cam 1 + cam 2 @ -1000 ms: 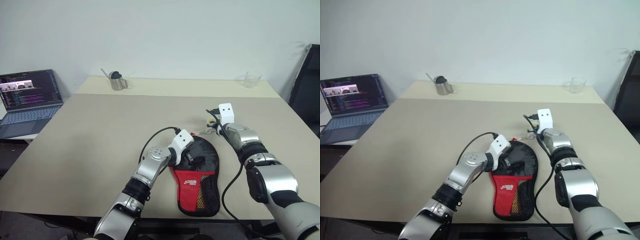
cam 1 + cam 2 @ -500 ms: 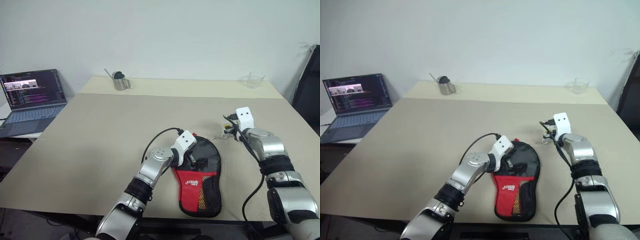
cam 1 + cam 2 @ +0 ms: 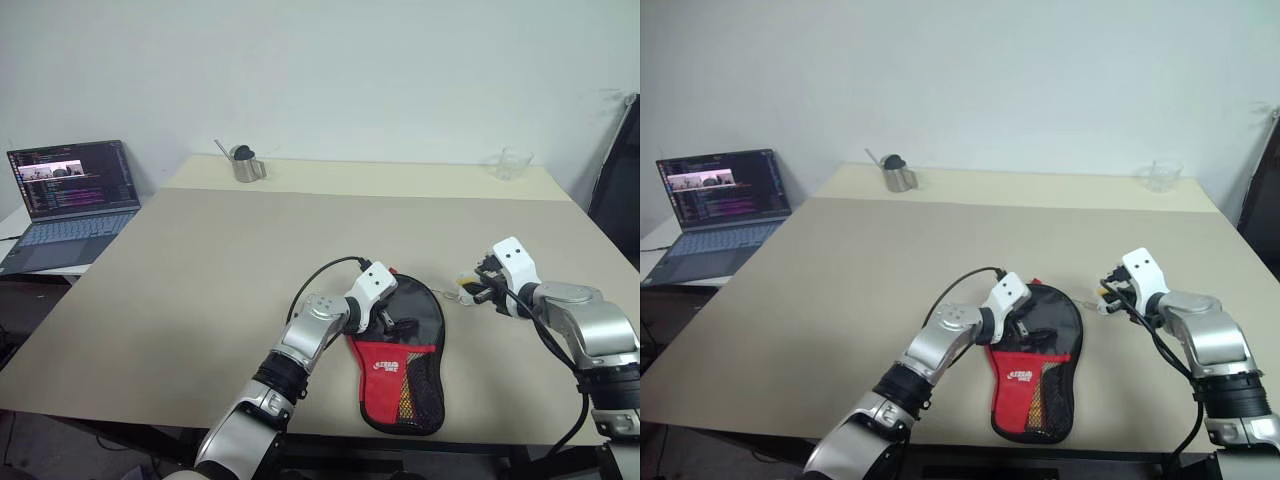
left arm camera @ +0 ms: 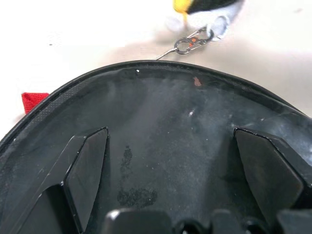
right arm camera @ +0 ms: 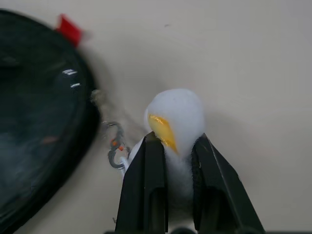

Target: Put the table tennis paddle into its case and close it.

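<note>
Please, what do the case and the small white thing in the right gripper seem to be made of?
The case: probably woven fabric, matte black, with a red panel carrying a printed white logo and a see-through mesh pocket. Its round part looks smoother and slightly glossy, with small highlights. The white and yellow thing between the fingers of the right gripper: fuzzy outline, seemingly soft plush; it hangs on a small metal clip, shiny.

We count one case, one small white-and-yellow plush toy with one metal clip beside it, one laptop, one metal cup, one clear glass, and one table.
</note>
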`<state>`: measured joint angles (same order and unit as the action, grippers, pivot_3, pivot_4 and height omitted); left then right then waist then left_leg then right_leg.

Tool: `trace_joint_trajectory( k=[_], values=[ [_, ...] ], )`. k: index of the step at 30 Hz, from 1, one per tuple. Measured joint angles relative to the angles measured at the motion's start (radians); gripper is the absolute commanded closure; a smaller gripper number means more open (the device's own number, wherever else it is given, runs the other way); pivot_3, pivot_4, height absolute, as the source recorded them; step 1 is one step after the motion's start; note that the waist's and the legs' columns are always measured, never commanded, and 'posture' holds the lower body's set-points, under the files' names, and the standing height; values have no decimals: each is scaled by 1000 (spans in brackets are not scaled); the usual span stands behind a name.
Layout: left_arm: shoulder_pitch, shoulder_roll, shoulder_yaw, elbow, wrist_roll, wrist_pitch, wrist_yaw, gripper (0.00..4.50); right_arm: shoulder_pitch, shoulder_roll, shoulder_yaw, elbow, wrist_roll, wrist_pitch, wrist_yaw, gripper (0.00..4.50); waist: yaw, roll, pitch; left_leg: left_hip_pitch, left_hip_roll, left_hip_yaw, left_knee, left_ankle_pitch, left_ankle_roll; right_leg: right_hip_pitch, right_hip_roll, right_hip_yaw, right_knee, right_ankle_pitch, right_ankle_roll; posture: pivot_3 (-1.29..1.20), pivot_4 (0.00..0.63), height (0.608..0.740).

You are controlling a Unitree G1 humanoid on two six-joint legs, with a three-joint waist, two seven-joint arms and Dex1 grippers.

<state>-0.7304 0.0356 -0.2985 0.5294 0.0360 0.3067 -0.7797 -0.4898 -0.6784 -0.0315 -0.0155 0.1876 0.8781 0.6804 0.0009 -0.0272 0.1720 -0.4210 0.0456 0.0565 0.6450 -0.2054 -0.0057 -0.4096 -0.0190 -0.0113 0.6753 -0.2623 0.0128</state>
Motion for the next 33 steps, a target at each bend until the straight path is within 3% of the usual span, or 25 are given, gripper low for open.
trace_joint_trajectory(
  k=[33],
  values=[
    [-31, 6, -9, 69, 0, -53, -61, 0, 349, -287, -15, -265, 149, -115, 293, 4296, 8, -1, 0, 1, 0, -3, 0, 0, 0, 5, 0, -3, -6, 0, 1, 0, 150, 740]
  ],
)
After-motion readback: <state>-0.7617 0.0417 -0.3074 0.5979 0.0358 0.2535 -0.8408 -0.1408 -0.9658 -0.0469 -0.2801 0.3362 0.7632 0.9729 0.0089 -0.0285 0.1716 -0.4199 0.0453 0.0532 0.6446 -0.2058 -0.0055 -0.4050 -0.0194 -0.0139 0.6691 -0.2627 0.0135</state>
